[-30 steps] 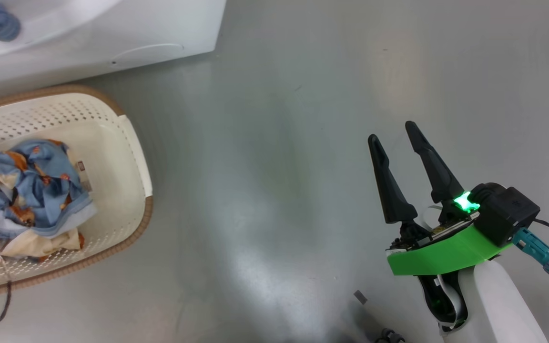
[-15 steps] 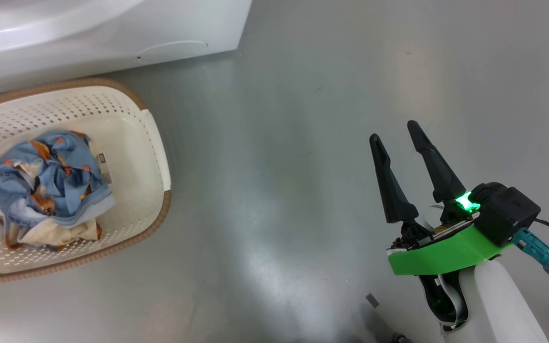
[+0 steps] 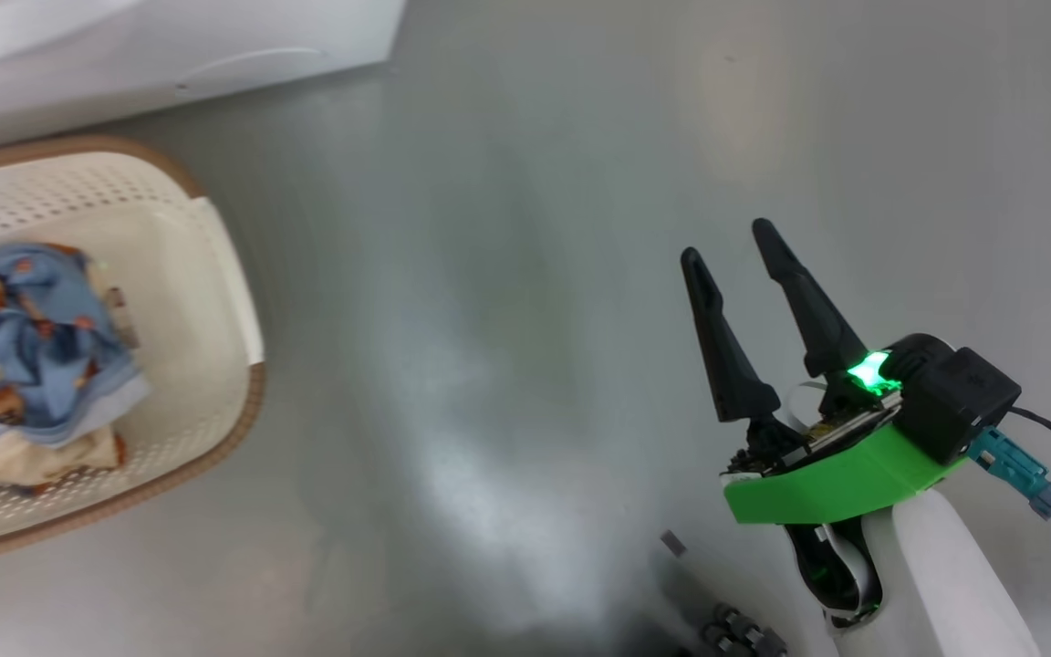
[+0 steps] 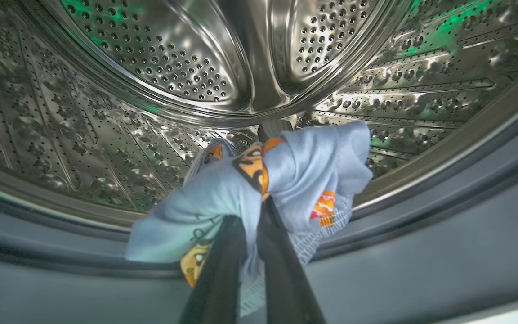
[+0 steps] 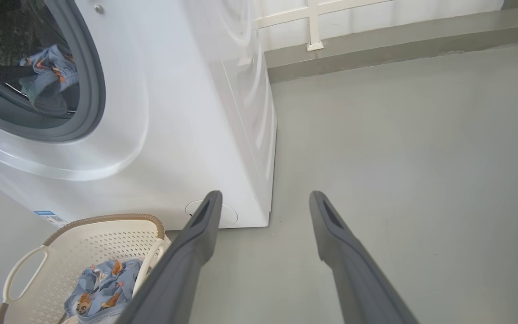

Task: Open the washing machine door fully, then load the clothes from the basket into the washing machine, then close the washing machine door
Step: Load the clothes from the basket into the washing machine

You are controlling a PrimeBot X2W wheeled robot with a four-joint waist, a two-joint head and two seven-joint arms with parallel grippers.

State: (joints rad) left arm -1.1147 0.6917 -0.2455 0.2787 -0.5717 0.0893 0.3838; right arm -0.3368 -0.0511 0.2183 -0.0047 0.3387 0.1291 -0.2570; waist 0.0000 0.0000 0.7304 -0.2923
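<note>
Clothes (image 3: 24, 347) in basket (image 3: 197, 420) before washing machine (image 5: 187, 112); one piece (image 4: 223, 198) at drum mouth (image 4: 421, 173).

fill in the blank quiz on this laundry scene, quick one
1. The left pincer is shut on a light ____ cloth inside the drum.
2. The right pincer is ____ and holds nothing.
3. More clothes lie in the ____ on the floor.
Missing words: blue; open; basket
</note>
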